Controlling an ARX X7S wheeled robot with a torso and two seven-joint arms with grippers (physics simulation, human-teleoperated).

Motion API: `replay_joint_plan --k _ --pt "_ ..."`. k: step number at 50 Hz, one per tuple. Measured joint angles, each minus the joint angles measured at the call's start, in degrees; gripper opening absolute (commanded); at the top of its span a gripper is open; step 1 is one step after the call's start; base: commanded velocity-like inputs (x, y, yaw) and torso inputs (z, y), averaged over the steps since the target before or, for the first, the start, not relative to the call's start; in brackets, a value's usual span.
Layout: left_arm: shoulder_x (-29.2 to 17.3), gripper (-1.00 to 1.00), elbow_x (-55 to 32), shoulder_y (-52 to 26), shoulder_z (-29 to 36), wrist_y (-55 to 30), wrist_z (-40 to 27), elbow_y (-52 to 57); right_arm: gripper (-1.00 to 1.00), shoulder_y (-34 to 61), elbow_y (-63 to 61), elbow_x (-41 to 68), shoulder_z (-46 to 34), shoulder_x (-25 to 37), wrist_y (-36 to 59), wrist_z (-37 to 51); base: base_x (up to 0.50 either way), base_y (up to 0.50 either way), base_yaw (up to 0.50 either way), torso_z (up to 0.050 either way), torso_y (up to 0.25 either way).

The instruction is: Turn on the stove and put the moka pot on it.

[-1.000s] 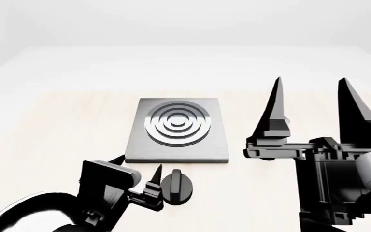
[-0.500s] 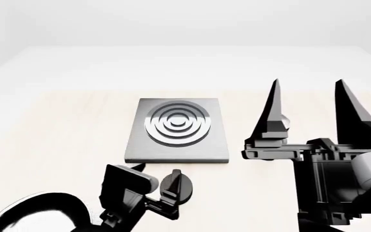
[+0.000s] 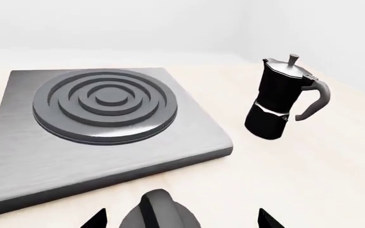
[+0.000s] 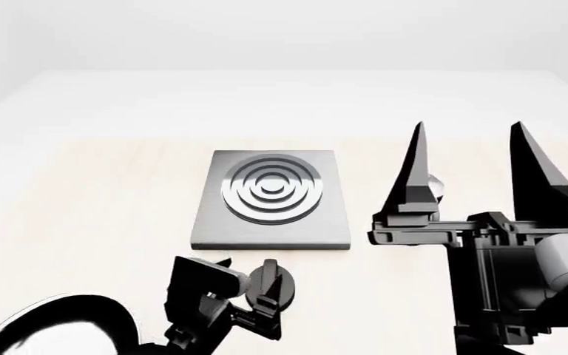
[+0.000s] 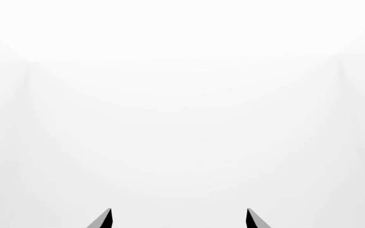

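Observation:
The stove is a flat grey slab with raised rings at the table's middle; its round black knob lies just in front of it. My left gripper is open with one jaw on each side of the knob, apart from it. In the left wrist view the knob sits between the fingertips, with the stove behind it and the black and silver moka pot upright beside the slab. My right gripper is open, empty and raised, and hides most of the moka pot in the head view.
The light wooden tabletop extends left of the stove and behind it to a white wall. My left arm's dark curved link fills the lower left corner. The right wrist view shows only white wall beyond the right gripper.
My left gripper has moved right and now straddles the knob. The right gripper has drifted slightly left. Stove and knob have not moved.

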Motion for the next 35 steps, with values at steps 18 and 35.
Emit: replay_joint_plan --k 18,35 --pt "-0.2 1.0 -1.7 -0.5 2.0 0.7 -1.1 -3.2 1.0 0.2 0.1 0.0 -0.5 0.4 -0.3 0.4 0.0 0.0 0.0 0.0 0.0" --pt "-0.2 1.0 -3.1 -1.1 3.6 2.6 -1.9 -7.4 1.0 0.2 0.2 0.2 -0.9 0.8 -0.3 0.8 0.0 0.0 0.0 0.0 0.0"
